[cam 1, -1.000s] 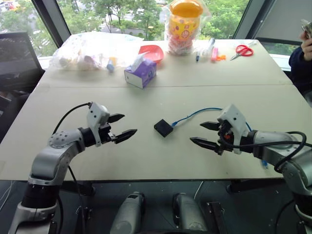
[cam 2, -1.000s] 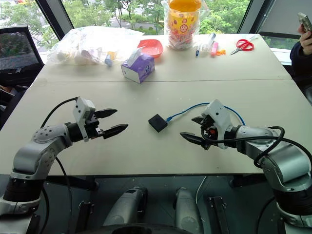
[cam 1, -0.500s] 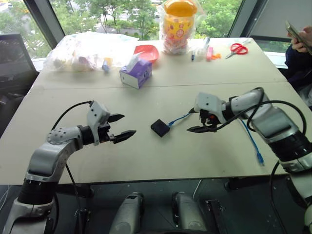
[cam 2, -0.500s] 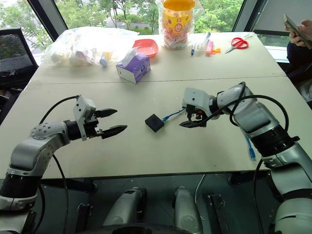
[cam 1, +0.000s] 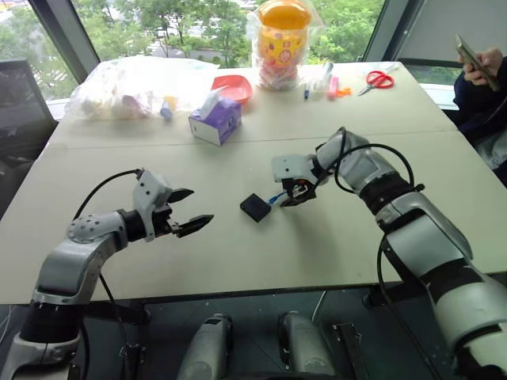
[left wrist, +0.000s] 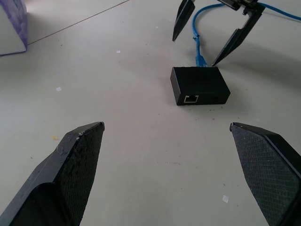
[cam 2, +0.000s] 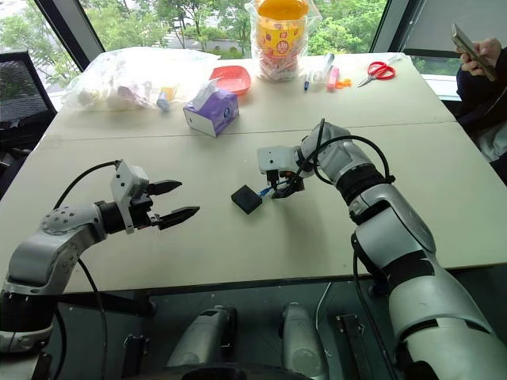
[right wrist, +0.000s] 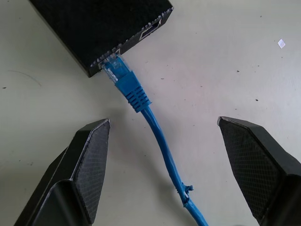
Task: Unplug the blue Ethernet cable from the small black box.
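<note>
Half the blue Ethernet cable [right wrist: 162, 150] behind right gripper [cam 1: 290, 195]

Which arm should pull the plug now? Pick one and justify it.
Right. The right gripper hangs open astride the blue Ethernet cable just behind its plug at the small black box; the left gripper sits farther off.

Left gripper [left wrist: 171, 176] fingers wide apart, nothing between; small black box [left wrist: 199, 85] flat on table [left wrist: 117, 94]; blue Ethernet cable [left wrist: 197, 49] plugged into its far side; right gripper [left wrist: 217, 36] open, straddling cable; tissue box [left wrist: 11, 26] at 10 o'clock.
</note>
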`<action>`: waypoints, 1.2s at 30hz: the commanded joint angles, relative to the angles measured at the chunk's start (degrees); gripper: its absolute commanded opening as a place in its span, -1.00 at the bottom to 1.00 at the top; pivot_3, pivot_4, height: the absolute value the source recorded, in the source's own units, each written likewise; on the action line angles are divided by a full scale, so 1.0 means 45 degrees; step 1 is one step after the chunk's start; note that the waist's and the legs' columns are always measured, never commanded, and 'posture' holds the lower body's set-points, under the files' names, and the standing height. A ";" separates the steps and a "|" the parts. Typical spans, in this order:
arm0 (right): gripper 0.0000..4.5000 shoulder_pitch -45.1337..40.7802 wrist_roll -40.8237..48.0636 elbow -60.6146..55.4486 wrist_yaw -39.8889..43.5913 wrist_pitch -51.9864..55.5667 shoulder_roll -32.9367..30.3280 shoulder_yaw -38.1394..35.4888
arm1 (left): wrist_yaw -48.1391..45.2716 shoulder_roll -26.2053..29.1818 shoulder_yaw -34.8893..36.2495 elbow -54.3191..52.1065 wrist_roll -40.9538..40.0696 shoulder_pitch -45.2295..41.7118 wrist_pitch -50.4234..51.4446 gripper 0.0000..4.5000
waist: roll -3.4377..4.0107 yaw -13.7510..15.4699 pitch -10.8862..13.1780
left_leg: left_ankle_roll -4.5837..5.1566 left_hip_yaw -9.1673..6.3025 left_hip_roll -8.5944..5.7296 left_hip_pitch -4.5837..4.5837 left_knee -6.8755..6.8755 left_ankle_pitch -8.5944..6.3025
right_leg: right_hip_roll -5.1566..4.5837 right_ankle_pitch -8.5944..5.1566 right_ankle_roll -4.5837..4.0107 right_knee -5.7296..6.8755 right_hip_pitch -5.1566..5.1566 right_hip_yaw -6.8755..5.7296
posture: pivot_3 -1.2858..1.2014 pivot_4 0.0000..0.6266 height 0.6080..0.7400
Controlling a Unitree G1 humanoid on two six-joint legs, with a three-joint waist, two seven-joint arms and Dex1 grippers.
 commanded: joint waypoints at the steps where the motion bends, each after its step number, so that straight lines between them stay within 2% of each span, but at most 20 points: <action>1: 0.58 -0.0211 -0.0215 0.0845 0.0776 0.0060 0.0692 -0.0209 | 0.0113 0.0175 0.0436 -0.0503 -0.0011 0.0048 -0.0243 1.00 | 0.0000 -0.0056 0.0000 | 0.0000 0.0001 0.0000 0.0014 -0.0004 0.0000 | 0.0004 -0.0001 -0.0001 0.0006 0.0008 0.0000 | 0.03 -0.52 1.00; 3: 0.30 -0.0272 -0.0492 0.1176 0.1087 0.0115 0.0927 -0.0163 | 0.0100 0.0200 0.0489 -0.0525 -0.0020 0.0069 -0.0219 1.00 | 0.0000 -0.0159 -0.0001 | 0.0000 -0.0001 0.0001 0.0033 -0.0009 0.0000 | 0.0006 -0.0002 -0.0002 0.0027 0.0014 0.0001 | 0.03 -0.52 1.00; 5: -0.12 -0.0293 -0.0840 0.1304 0.1247 0.0012 0.1001 -0.0078 | 0.0076 0.0258 0.0568 -0.0551 -0.0058 0.0124 -0.0198 1.00 | -0.0001 -0.0255 -0.0001 | 0.0000 -0.0001 -0.0001 0.0045 -0.0009 0.0000 | 0.0006 -0.0003 -0.0001 0.0053 0.0014 0.0001 | 0.03 -0.52 1.00; 8: -0.87 -0.0182 -0.0735 0.0895 0.1697 0.0412 0.1285 -0.0345 | 0.0083 0.0368 0.0886 -0.0454 -0.0269 0.0181 0.0038 1.00 | -0.0003 -0.0302 -0.0002 | -0.0001 0.0009 0.0000 0.0073 -0.0007 -0.0001 | 0.0009 -0.0009 0.0001 0.0112 0.0010 0.0011 | 0.03 -0.52 1.00; 9: -0.98 -0.0034 -0.0687 0.0452 0.1766 0.0499 0.1279 -0.0428 | 0.0046 0.0415 0.0940 -0.0371 -0.0337 0.0127 0.0129 1.00 | -0.0003 -0.0297 -0.0002 | -0.0001 0.0008 0.0003 0.0081 -0.0006 -0.0001 | 0.0016 -0.0012 -0.0005 0.0132 0.0010 0.0012 | 0.03 -0.52 1.00; 12: -0.98 0.0614 -0.0808 -0.1263 0.1719 0.0499 0.0784 -0.0543 | -0.0108 0.0436 0.0973 -0.0218 -0.0695 -0.0158 0.0533 1.00 | -0.0003 -0.0267 -0.0002 | -0.0003 -0.0008 0.0015 0.0092 -0.0001 0.0001 | 0.0033 -0.0036 -0.0049 0.0161 0.0007 0.0009 | 0.03 -0.52 1.00; 15: -0.98 0.1669 -0.0816 -0.3674 0.0706 0.0135 0.0082 -0.1051 | -0.0217 0.0353 0.1001 -0.0081 -0.1239 -0.0595 0.1191 1.00 | -0.0003 -0.0226 -0.0002 | -0.0004 -0.0005 0.0019 0.0088 0.0000 0.0001 | 0.0030 -0.0037 -0.0047 0.0166 0.0004 0.0009 | 0.03 -0.52 1.00; 19: -0.98 0.4282 -0.1249 -0.8028 -0.2851 -0.1390 -0.1140 -0.2745 | -0.0517 0.0093 0.0582 0.0501 -0.2022 -0.1965 0.2317 1.00 | -0.0022 -0.0085 0.0008 | -0.0006 -0.0015 0.0011 0.0053 0.0003 0.0003 | 0.0018 -0.0043 -0.0033 0.0156 -0.0012 0.0003 | 0.03 -0.52 1.00; 23: -0.98 0.6407 -0.3657 -1.0627 -0.7029 -0.2715 -0.2189 -0.3535 | -0.0981 -0.0136 0.0328 0.1328 -0.2584 -0.3158 0.3208 1.00 | -0.0028 0.0068 0.0016 | -0.0008 0.0026 -0.0001 0.0049 0.0008 0.0004 | -0.0001 -0.0047 -0.0025 0.0148 -0.0025 0.0027 | 0.03 -0.52 1.00; 25: -0.98 0.7465 -0.4067 -1.1974 -0.8174 -0.2619 -0.2203 -0.3970 | -0.1240 -0.0195 0.0218 0.1738 -0.2794 -0.3665 0.3562 1.00 | -0.0046 0.0120 0.0018 | -0.0009 0.0035 -0.0006 0.0049 0.0009 0.0004 | -0.0001 -0.0049 -0.0027 0.0145 -0.0024 0.0032 | 0.03 -0.52 1.00; 30: -0.98 0.8875 -0.4771 -1.4441 -0.9483 -0.2048 -0.1832 -0.4518 | -0.2047 -0.0266 -0.0272 0.2228 -0.3126 -0.4583 0.4265 1.00 | -0.0079 0.0102 0.0039 | -0.0007 0.0038 0.0010 0.0051 0.0007 0.0005 | 0.0010 -0.0050 -0.0030 0.0142 -0.0026 0.0041 | 0.03 -0.52 1.00; 36: -0.98 0.9224 -0.5028 -1.5208 -0.9309 -0.1746 -0.1852 -0.4426 | -0.2622 -0.0450 -0.0546 0.2710 -0.3249 -0.5295 0.4565 1.00 | -0.0104 0.0126 0.0053 | -0.0007 0.0036 0.0015 0.0049 0.0023 0.0006 | 0.0002 -0.0071 0.0003 0.0136 -0.0015 0.0041 | 0.03 -0.52 1.00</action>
